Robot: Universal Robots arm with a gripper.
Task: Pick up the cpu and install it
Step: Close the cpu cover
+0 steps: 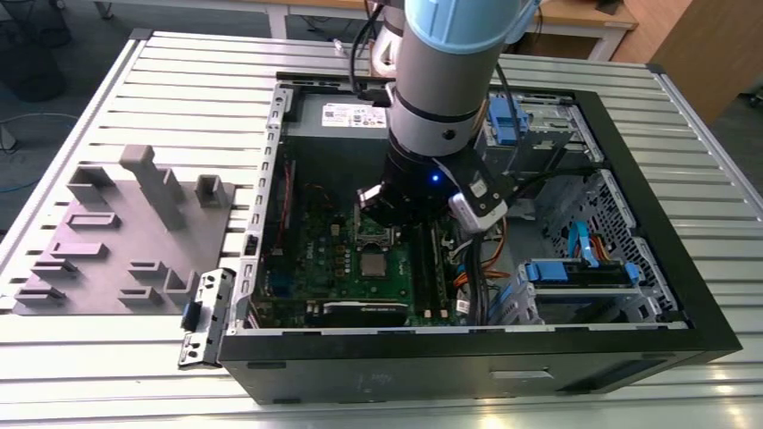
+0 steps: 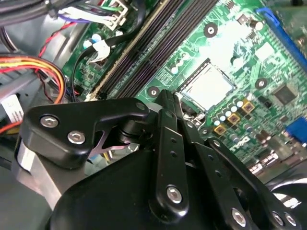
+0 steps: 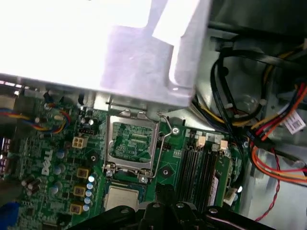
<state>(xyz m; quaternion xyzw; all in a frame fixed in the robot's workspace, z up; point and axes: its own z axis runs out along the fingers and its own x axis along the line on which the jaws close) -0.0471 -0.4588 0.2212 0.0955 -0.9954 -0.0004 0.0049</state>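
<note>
In the exterior view, a grey tray (image 1: pixel 113 246) lies on the desk (image 1: pixel 191 80) near its edge at the exterior view's left. To its right stands an open computer case (image 1: pixel 477 366). The robot arm (image 1: pixel 448 80) reaches down over the green motherboard (image 1: pixel 322 268). The cpu (image 1: pixel 373 264) lies flat in the socket there. The gripper (image 2: pixel 167 98) hangs just beside the cpu without grasping it. It is closed, with nothing in it.
</note>
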